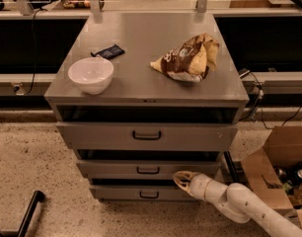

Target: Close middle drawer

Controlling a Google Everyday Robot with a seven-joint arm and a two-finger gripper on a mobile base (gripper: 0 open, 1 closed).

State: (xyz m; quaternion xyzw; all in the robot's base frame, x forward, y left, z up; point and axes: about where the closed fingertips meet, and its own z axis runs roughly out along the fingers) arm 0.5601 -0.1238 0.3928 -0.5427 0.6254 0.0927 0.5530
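The middle drawer point(111, 169) is the second of three grey fronts, with a small dark bar handle point(148, 170). Its front stands a little way out from the cabinet, with a dark gap above it. My gripper point(182, 177) comes in from the lower right on a white arm and its tip is in the air in front of the right part of the middle drawer front, just right of the handle. The top drawer front point(147, 135) above is taller and also stands out a little. The lowest drawer front point(141, 193) sits below the gripper.
On the cabinet top point(141, 68) are a white bowl point(91, 74), a dark flat packet point(107, 51) and a brown chip bag point(188, 58). An open cardboard box point(279, 169) stands on the floor at right. A black bar point(27, 214) lies at lower left.
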